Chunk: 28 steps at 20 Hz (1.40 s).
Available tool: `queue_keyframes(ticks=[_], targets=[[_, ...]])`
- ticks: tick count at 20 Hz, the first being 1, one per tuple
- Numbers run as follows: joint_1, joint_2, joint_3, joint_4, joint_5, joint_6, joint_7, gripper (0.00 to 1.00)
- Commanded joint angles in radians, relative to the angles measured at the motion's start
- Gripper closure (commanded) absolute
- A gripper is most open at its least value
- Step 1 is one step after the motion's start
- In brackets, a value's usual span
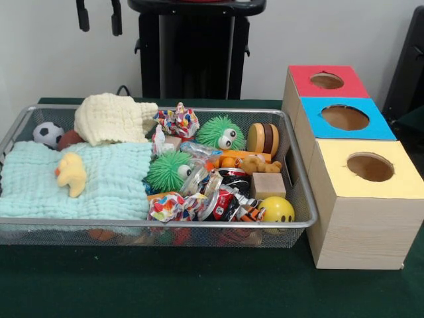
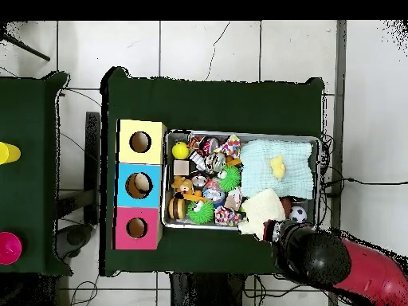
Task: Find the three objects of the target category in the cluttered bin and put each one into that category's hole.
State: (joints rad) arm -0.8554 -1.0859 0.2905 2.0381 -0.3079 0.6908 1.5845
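The target category isn't named, so I'm guessing at triplets in the wire bin. Two green spiky balls are sitting in the middle, one toward the back and one nearer the front rim, each showing googly eyes; crumpled multicoloured paper balls are lying at the back and at the front rim. A third of either kind isn't showing (it may be buried). A yellow smiley ball is resting in the front corner nearest the boxes, with a wooden cube just behind it.

A pale blue cloth is covering the other half of the bin, with a yellow plush duck lying on it, and a cream knitted cloth is draped over the far corner, beside a small soccer ball.

Just beside the bin, three wooden boxes are standing in a row on the green bench, with red, blue and yellow tops, each with a round hole.

The end effector is hanging high above the cloth end, its two fingers spread apart and holding nothing.

From here, I'd worry that a grab into this tangle closes on wrappers or a neighbouring toy, and that the cloths are hiding a needed piece. The spiky balls look soft and could squirm free.
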Motion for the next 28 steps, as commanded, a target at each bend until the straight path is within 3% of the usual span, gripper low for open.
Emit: queue_keyframes(ticks=[1, 4, 8, 16, 22, 26, 28], targets=[[-0.033, 0.072, 0.111, -0.051, -0.042, 0.024, -0.161, 0.00], [-0.063, 0.103, 0.168, -0.096, -0.093, -0.079, -0.224, 0.00], [-0.088, 0.142, 0.230, -0.176, -0.158, -0.128, -0.270, 0.00], [-0.090, 0.243, 0.276, -0.305, -0.199, -0.087, -0.214, 0.00], [-0.102, 0.270, 0.311, -0.325, -0.229, -0.088, -0.203, 0.00], [-0.056, 0.276, 0.288, -0.372, -0.247, -0.043, -0.154, 0.00], [-0.042, 0.292, 0.296, -0.399, -0.257, -0.019, -0.173, 0.00]])
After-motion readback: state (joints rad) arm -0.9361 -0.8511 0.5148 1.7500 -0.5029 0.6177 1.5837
